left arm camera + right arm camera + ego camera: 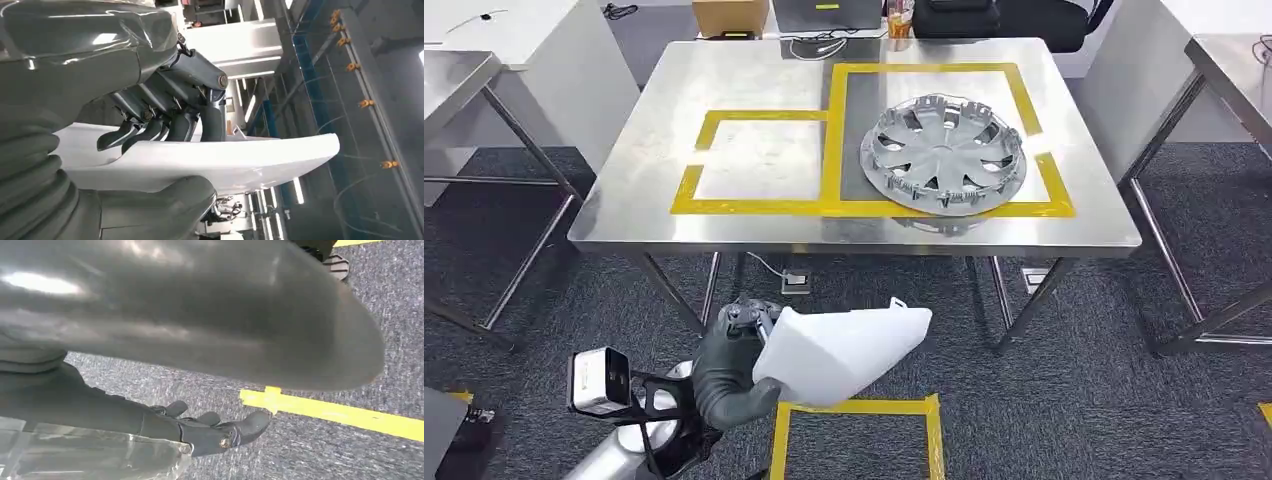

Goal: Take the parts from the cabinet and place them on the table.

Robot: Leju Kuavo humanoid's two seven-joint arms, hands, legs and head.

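My left hand (729,365) grips a white, smooth, wedge-shaped plastic part (844,350) low in front of the steel table (644,190), over the carpet. In the left wrist view the fingers (165,110) curl over the part's (240,160) upper face and the thumb presses from below. A silver wheel cover (944,155) lies on the table inside the larger yellow-taped frame. The smaller taped frame (764,160) to its left holds nothing. My right hand (215,432) hangs above the carpet, fingers loosely apart, with nothing in it.
Further steel tables stand at the left (454,70) and right (1234,70). A cardboard box (729,15) and dark items sit beyond the table's far edge. A yellow tape square (854,435) marks the floor under the held part.
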